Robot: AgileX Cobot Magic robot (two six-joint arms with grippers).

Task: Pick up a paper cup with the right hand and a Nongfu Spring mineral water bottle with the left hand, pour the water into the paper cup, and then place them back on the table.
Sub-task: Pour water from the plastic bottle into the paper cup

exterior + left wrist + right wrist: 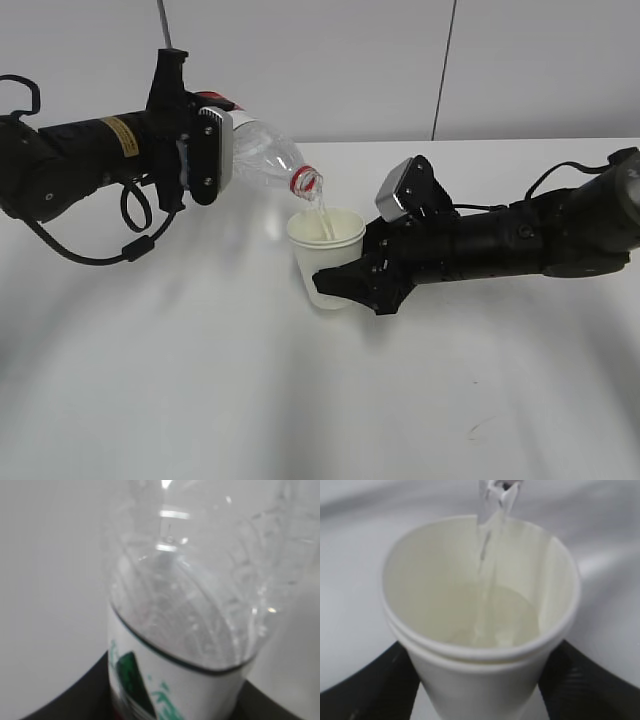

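Observation:
My left gripper (200, 150) is shut on the Nongfu Spring mineral water bottle (262, 155), held tilted with its red-ringed mouth down and to the right, just above the paper cup (325, 258). A thin stream of water (321, 212) runs from the mouth into the cup. My right gripper (345, 285) is shut on the cup's lower wall and holds it upright. In the right wrist view the cup (480, 645) sits between the black fingers (370, 690), with water (495, 620) pooling in its bottom. The left wrist view is filled by the bottle (195, 620) and its white label.
The white table (200, 400) stretches below both arms. A pale wall with a dark vertical seam (444, 60) stands behind. A black cable loop (130, 230) hangs under the left arm.

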